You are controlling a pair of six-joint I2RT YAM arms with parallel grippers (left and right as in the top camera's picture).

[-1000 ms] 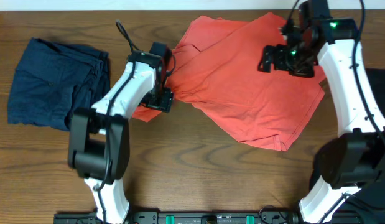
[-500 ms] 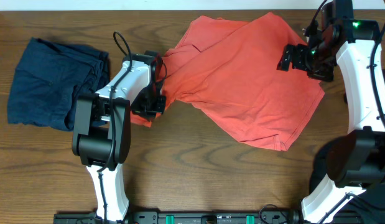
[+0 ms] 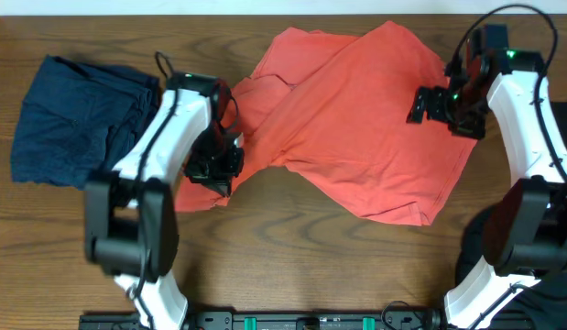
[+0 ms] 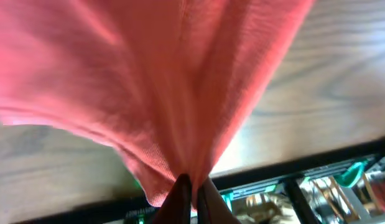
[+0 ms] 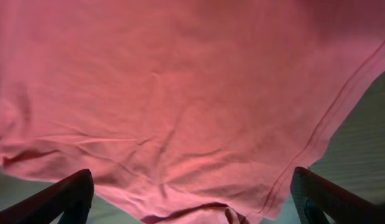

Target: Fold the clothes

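Nearest, along the lower middle of the overhead frame: bare wooden table [image 3: 310, 266]. Just beyond, left of centre: left gripper [image 3: 214, 170], closed tight on a bunched edge of the coral-red T-shirt [image 3: 356, 119]. In the left wrist view, fingertips [image 4: 181, 194] pressed together at the bottom centre, cloth fanning upward from the pinch. Across the centre and upper right of the overhead frame: the T-shirt itself, crumpled and skewed, one layer lapped diagonally over another, lower hem toward the lower right, no lettering or logo legible. At the right, over the shirt's right-hand border: right gripper [image 3: 428, 103], spread wide and holding nothing. In the right wrist view, both fingers at the bottom corners, plain fabric and a stitched hem between them, contact with the cloth not determinable. Upper left, well apart from the shirt: navy garment [image 3: 81, 119], folded into a rough rectangle, neatness of any fold unclear. Judged stage: early, one edge gripped only. Left to do, by appearance: second grip, spreading flat, folding, then any remaining garments.
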